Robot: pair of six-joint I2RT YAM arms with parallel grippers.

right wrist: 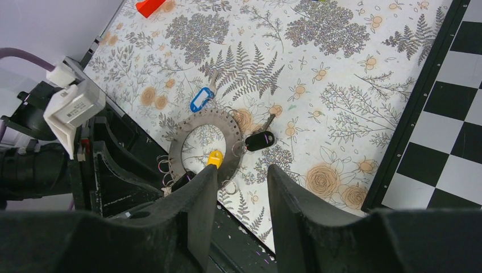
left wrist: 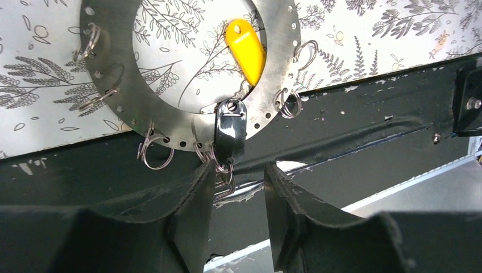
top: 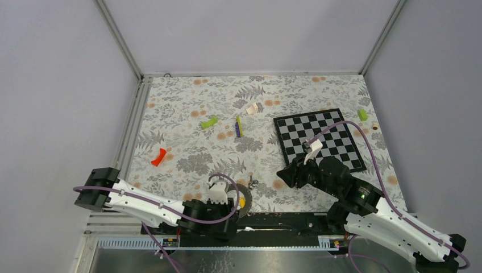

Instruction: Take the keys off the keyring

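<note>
Progress looks partial to me, judging from how things lie. The keyring (right wrist: 190, 126), a flat perforated metal hoop, rests at the near edge of the desk (top: 187, 102), just in front of my left fingers (left wrist: 199, 187). The black key (right wrist: 260, 140) lies just beside the hoop and still meets it at a split ring on the rim, so I do not count that one as off. The blue key (right wrist: 201, 98) lies against the hoop's far rim; I cannot tell whether it hangs from a loop there or only touches. The yellow key (left wrist: 245, 50) lies in the hollow centre with its tip at the inner rim. The hole in its head looks free of any loop, though I would not swear to it. The near black key (left wrist: 230, 129) sits across the near part of the band among several small split rings (left wrist: 156, 153), and I judge it fastened and next to deal with. My left fingers are parted with nothing between them, their tips just short of that key. My right fingers (right wrist: 204, 187) hover over the table to the right of the hoop, likewise parted and bare. The checkerboard mat (top: 295, 139), red piece (top: 158, 157), lime-green blocks (top: 208, 122) and thin stick (top: 239, 126) lie well apart and hinder nothing. The real obstacles are the dark strip (left wrist: 341, 142) under the hoop's near part, the clutter of split rings around the key, and my two arms working close together.
</note>
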